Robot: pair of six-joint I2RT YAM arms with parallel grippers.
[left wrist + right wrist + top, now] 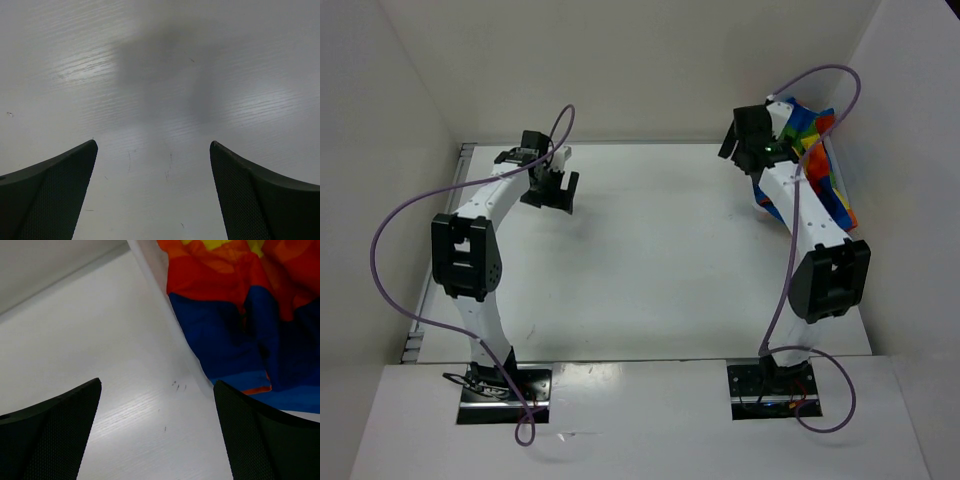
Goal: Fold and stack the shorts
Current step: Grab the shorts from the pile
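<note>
The top view looks steeply down from high above the near edge, far enough back to take in the whole bench [650,260] and the far wall [650,60]. The left wrist view hangs close over the bench at far left, facing down past its own jaws. The right wrist view, higher up at far right, shares the shorts [235,330] and the bench beside them with the top view.

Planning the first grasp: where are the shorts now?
In the top view the shorts lie bunched at the table's far right corner, beside the wall, just past the right end effector.
</note>
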